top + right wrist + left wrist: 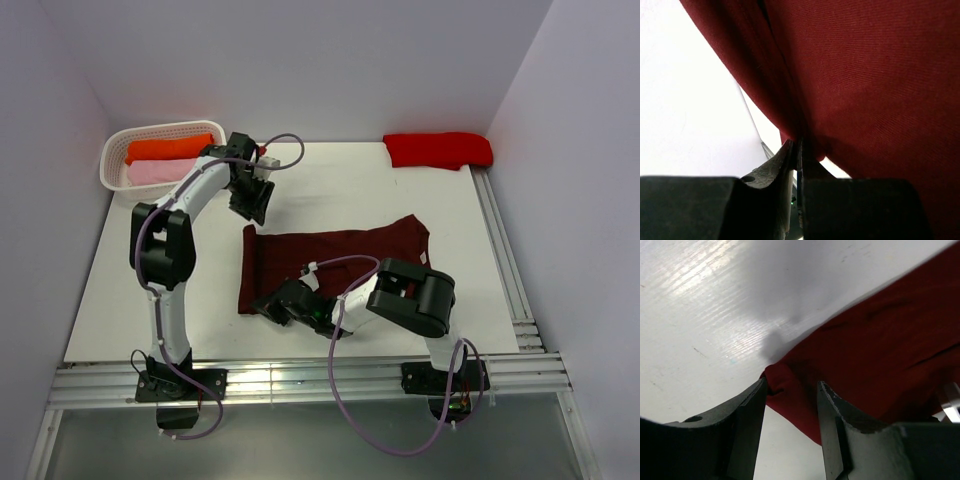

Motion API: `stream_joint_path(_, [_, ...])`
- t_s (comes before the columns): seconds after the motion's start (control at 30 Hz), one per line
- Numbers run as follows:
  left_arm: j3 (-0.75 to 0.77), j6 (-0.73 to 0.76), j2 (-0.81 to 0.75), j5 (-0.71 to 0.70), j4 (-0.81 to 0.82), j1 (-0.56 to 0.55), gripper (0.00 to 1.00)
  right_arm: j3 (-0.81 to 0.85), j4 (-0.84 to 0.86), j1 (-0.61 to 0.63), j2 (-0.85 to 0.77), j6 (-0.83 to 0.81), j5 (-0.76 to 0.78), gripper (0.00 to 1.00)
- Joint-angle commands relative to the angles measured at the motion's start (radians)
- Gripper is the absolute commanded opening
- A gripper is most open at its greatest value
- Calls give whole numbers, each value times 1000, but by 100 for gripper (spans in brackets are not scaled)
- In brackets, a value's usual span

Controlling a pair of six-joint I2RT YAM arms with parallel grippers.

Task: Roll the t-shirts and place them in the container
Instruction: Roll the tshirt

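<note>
The maroon t-shirt (340,260) lies flat in the middle of the white surface (340,190), its long axis running left to right, with the right end a little farther back than the left. The left end is a straight edge. The right end is uneven, with a flap rising toward the back, and I cannot tell which end holds the neck.

The right arm covers the near edge of the cloth from above. In both wrist views the cloth runs out of the picture, so only a corner or a fold shows.

The left pincer (250,210) is at the shirt's far left corner. Seen from the wrist, the left pincer (791,385) is released, its jaws apart, and the bunched corner (777,380) lies below them, touching neither finger.

The right pincer (272,308) is at the near left corner, and in close view the right pincer (797,145) is clenched on a fold of the maroon cloth.

A red t-shirt (438,150) lies folded at the back right. At the back left, a white basket (115,150) holds an orange roll (170,150) and a pink roll (155,172).
</note>
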Motion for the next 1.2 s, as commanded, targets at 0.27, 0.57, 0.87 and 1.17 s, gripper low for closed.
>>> stream_joint_path(0.27, [-98,70,-150,194,1,107,51,-7,-67,-2,-55,14,22,0])
stream_joint_path(0.57, [-224,179,-150,312,-7,137,52,32,-103,-7,-43,3,12,0])
stream_joint_path(0.87, [-272,176,-89,352,53,137,54,53,-152,-13,-51,-20,9,0])
stream_joint_path(1.17, [-298,97,-52,222,196,140,52,84,-239,-23,-75,-67,9,0])
